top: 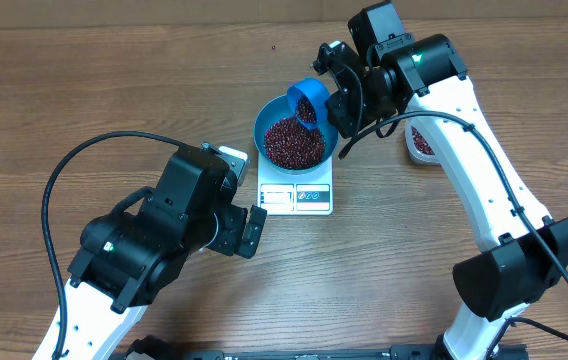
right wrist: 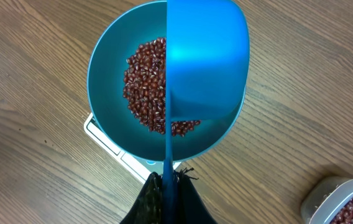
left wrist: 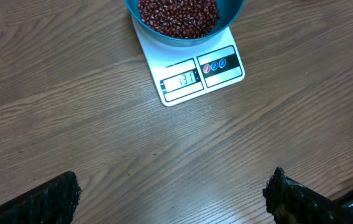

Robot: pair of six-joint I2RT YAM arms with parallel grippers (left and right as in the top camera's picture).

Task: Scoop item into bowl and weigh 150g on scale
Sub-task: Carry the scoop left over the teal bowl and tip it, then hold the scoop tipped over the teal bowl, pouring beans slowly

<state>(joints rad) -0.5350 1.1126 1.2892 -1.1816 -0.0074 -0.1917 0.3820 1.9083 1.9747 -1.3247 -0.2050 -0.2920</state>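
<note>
Nearest on the worktop [top: 84,80], the left gripper [left wrist: 173,205] hovers with its jaws wide apart. Just beyond it lies the white kitchen scale [left wrist: 192,74], its display [left wrist: 181,79] reading what looks like 131. On the scale's far part sits the teal bowl [right wrist: 105,74], overhanging it and holding a heap of red-brown beans [right wrist: 144,81]. Over the bowl's far-right rim a bright blue scoop [right wrist: 207,59] is tipped, its handle clamped in the jaws of the right gripper [right wrist: 167,196]. Off to the right stands a clear tub [right wrist: 341,202], also holding beans.
</note>
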